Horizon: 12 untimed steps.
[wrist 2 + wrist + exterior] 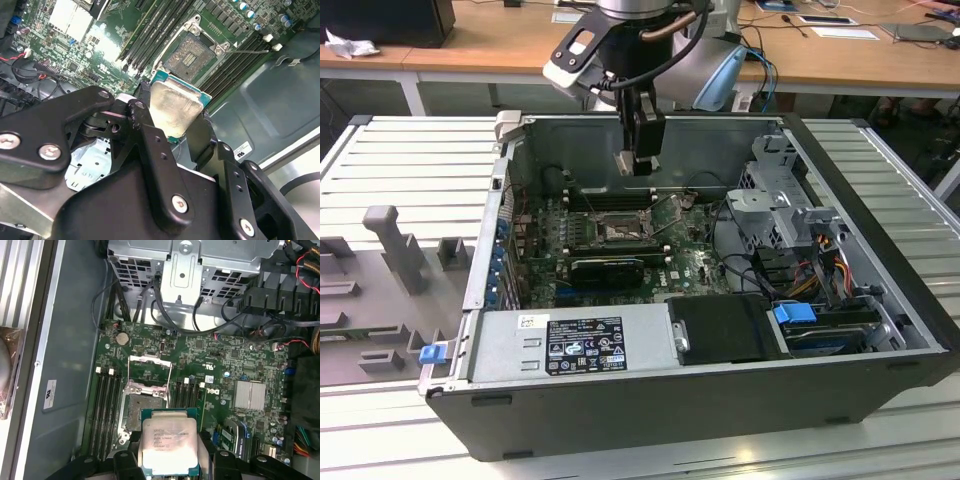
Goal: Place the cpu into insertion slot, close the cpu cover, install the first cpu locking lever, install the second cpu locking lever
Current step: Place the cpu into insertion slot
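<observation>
My gripper (640, 152) hangs inside the open computer case, shut on the cpu (626, 162), a small square chip with a pale metal face and a green edge. In both wrist views the cpu (172, 107) (169, 442) sits between the black fingers (144, 131). The insertion slot (619, 229) lies on the motherboard below the cpu, uncovered, with its contact field showing (192, 55) (137, 411). The cpu cover (150, 371) is swung open on the side of the slot away from the gripper. A thin locking lever (246, 50) stands free beside the slot.
Black memory slots (106, 407) flank the socket on both sides. A metal drive cage (782, 205) with cables fills the case towards the exterior view's right. The power supply (575, 342) lies along the front wall. A silver heatsink (248, 394) sits on the board.
</observation>
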Available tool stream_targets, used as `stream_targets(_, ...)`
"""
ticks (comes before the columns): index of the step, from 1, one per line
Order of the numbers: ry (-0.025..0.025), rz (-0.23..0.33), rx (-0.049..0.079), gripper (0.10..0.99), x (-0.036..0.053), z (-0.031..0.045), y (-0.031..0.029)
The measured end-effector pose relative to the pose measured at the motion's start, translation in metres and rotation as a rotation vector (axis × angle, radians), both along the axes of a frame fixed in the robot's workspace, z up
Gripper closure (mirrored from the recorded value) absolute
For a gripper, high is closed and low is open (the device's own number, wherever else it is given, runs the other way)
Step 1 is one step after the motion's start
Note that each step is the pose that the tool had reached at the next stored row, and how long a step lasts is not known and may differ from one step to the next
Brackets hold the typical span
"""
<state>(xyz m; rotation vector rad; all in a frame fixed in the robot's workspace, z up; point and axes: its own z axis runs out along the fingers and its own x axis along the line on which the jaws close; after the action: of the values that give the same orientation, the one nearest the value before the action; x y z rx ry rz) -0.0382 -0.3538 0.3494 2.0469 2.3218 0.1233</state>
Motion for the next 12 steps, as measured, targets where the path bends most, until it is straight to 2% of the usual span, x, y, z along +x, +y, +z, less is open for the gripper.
stream_targets(12, 0.0, 0.0, 0.0, 0.561, 0.0, -0.0072, 0.0)
